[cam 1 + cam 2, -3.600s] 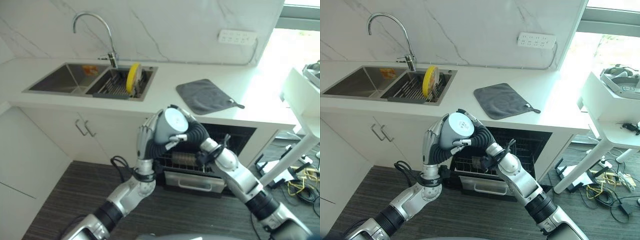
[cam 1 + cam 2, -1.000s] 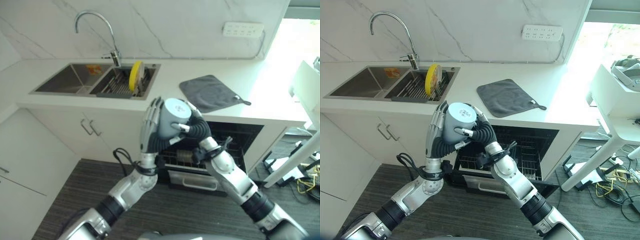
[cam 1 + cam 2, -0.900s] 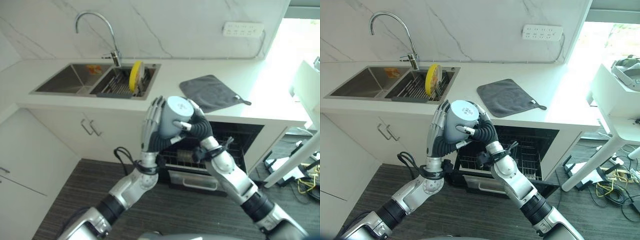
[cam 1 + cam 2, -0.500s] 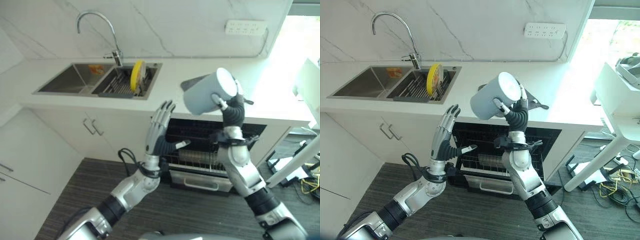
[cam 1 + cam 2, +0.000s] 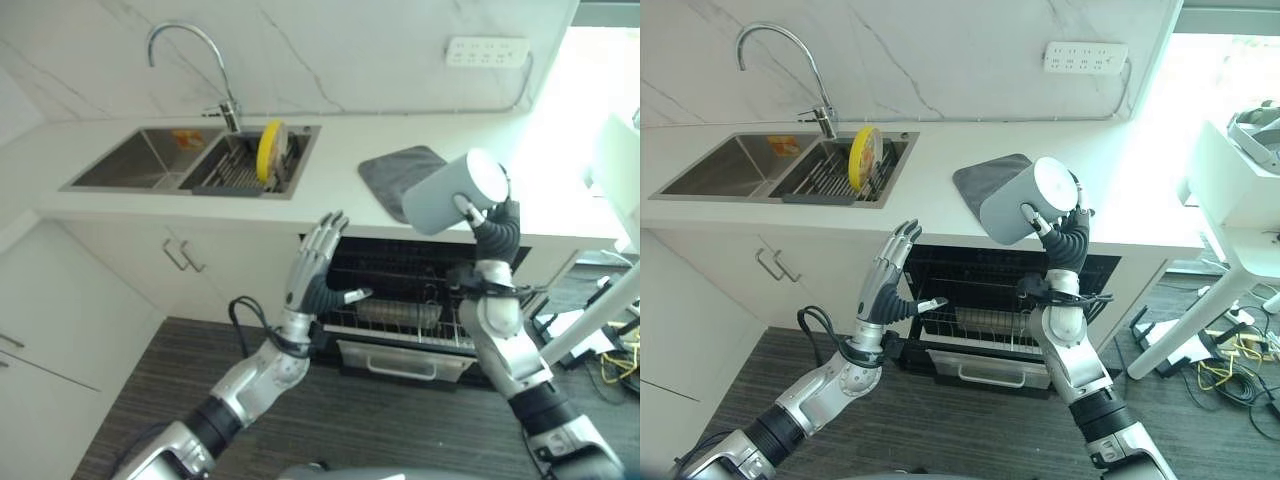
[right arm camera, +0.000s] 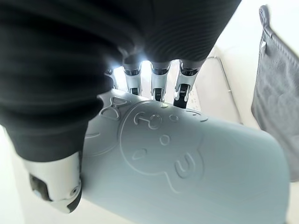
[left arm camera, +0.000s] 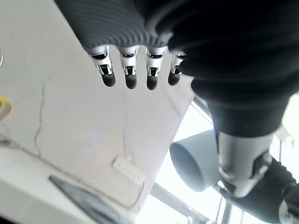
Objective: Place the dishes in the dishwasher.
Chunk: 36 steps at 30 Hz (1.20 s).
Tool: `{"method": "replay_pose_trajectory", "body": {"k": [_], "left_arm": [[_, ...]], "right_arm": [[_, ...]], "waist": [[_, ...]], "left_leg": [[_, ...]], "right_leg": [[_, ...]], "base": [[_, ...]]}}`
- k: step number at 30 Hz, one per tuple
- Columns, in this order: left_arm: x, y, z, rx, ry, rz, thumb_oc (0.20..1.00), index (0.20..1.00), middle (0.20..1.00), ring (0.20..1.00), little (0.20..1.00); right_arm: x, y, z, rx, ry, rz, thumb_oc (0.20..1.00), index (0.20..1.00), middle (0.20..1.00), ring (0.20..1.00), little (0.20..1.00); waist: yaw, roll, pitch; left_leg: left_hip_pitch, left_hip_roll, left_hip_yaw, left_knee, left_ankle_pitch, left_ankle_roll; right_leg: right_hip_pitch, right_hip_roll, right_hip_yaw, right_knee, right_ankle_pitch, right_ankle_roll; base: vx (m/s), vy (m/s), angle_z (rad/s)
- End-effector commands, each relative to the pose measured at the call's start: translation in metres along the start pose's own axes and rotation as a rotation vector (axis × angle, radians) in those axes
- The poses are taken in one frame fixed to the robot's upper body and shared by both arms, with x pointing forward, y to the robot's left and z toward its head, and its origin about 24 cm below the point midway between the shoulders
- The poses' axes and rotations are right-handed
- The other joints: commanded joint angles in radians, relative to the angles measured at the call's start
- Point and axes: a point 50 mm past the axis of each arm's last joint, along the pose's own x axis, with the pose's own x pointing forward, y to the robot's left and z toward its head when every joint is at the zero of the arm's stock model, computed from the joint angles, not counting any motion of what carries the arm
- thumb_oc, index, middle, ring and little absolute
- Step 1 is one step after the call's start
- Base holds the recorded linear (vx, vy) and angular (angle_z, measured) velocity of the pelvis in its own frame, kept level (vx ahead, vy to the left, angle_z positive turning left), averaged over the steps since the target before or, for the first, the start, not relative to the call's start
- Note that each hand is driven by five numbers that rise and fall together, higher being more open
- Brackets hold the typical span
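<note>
Right eye view has the right hand clasped around a grey cup, held tilted above the open dishwasher and the tabletop edge. Lower down, the left hand spreads empty fingers.

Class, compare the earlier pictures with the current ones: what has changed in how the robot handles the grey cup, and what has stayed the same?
The left hand let go of the grey cup and is now open. The right hand alone holds it, moved up and to the robot's right. The yellow plate and grey cloth stayed put.
</note>
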Motion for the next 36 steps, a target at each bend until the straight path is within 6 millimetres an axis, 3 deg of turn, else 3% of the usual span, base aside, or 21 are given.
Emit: {"method": "replay_pose_trajectory", "body": {"k": [1,2,6,11,15,24,36], "left_arm": [[0.003,0.011,-0.016,-0.054,0.061,-0.107,1.000,1.000,1.000,1.000,1.000],[-0.005,0.008,-0.021,-0.057,0.067,-0.269,1.000,1.000,1.000,1.000,1.000],[-0.013,0.005,-0.030,-0.011,0.085,-0.457,1.000,1.000,1.000,1.000,1.000],[-0.001,0.009,-0.044,0.162,0.084,-0.662,1.000,1.000,1.000,1.000,1.000],[0.012,0.024,-0.047,0.200,0.056,-0.700,1.000,1.000,1.000,1.000,1.000],[0.023,0.037,-0.053,0.284,0.044,-0.722,1.000,1.000,1.000,1.000,1.000],[0.035,0.049,-0.044,0.435,-0.075,-0.681,1.000,1.000,1.000,1.000,1.000]], "right_arm": [[0.014,0.000,0.016,0.045,-0.057,0.079,0.200,0.200,0.200,0.200,0.200],[0.013,-0.014,0.010,-0.002,-0.017,0.099,0.200,0.200,0.200,0.200,0.200],[0.020,-0.032,0.004,-0.054,0.048,0.124,0.200,0.200,0.200,0.200,0.200],[0.052,-0.041,0.011,-0.003,0.103,0.174,0.200,0.200,0.200,0.200,0.200],[0.067,-0.045,0.018,-0.026,0.118,0.204,0.200,0.200,0.200,0.200,0.200],[0.087,-0.079,0.015,-0.064,0.161,0.060,0.200,0.200,0.200,0.200,0.200],[0.116,-0.089,0.030,-0.144,0.146,0.015,0.200,0.200,0.200,0.200,0.200]], "waist": [[0.005,-0.054,0.023],[0.003,-0.054,0.040],[0.002,-0.047,0.062],[-0.002,-0.035,0.119],[0.002,-0.024,0.158],[0.019,0.002,0.238],[0.048,0.023,0.314]], "left_leg": [[-0.041,0.043,0.067,0.167,-0.125,0.003],[-0.061,0.049,0.059,0.204,-0.134,0.002],[-0.096,0.055,0.052,0.235,-0.139,0.000],[-0.188,0.045,0.022,0.275,-0.147,0.000],[-0.233,0.032,0.013,0.280,-0.141,0.007],[-0.333,0.020,0.009,0.369,-0.168,0.027],[-0.453,0.016,-0.002,0.435,-0.175,0.043]], "right_leg": [[-0.024,-0.052,-0.018,0.188,-0.165,-0.011],[-0.044,-0.055,-0.019,0.227,-0.182,-0.012],[-0.078,-0.056,-0.017,0.244,-0.183,-0.011],[-0.168,-0.061,0.000,0.274,-0.182,-0.003],[-0.217,-0.067,0.004,0.287,-0.173,0.001],[-0.336,-0.108,0.014,0.400,-0.186,0.005],[-0.470,-0.113,0.045,0.499,-0.200,0.004]], "base": [[0.01,-0.009,-0.12],[0.01,-0.011,-0.10],[0.00,-0.001,-0.01],[-0.17,0.026,-0.05],[-0.14,0.019,-0.06],[-0.07,0.016,0.02],[-0.04,0.004,0.02]]}}
